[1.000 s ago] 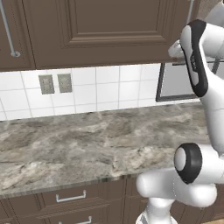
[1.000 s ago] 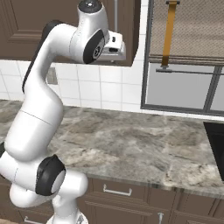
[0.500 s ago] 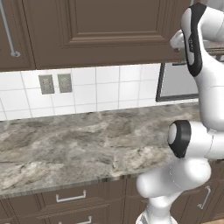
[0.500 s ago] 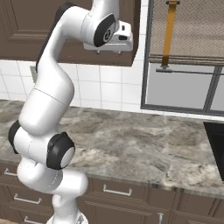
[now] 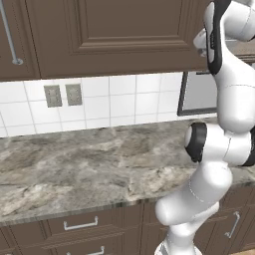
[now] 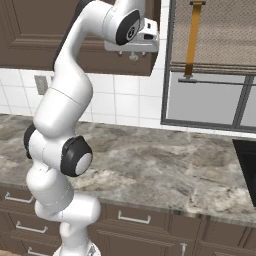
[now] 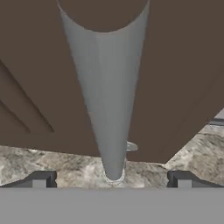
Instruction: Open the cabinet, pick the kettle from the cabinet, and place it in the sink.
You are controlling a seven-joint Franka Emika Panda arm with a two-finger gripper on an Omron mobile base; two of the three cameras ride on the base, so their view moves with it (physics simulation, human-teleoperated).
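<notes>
The two dark fingers (image 7: 43, 179) stand spread wide, one on each side of the grey bar handle (image 7: 107, 100), and neither touches it; the bar runs between them with clear space on both sides, so nothing is gripped yet. The gripper (image 6: 134, 49) sits high, at the lower right corner of the cabinet (image 5: 114, 35), pressed close to the door face.

Against the frames from a second ago, the arm has swung upward and rightward: the hand has risen a little at the cabinet's corner, and the elbow has lifted upward. The base has not driven, as the desk (image 5: 84, 169) and wall tiles sit as they did. I judge this as the reach for the handle nearly finished, with closing on the bar and pulling the door the next steps. The door is shut, so the kettle is presumably behind it, hidden. A sliver of the black sink (image 6: 247, 159) lies at the far right of the desk.

Room is tight upward and to the right: the window frame (image 6: 210, 95) and its blind stand just beside the cabinet's right edge, so a swinging door and wrist could come close to them. Below, the open desk top leaves generous space for lowering.
</notes>
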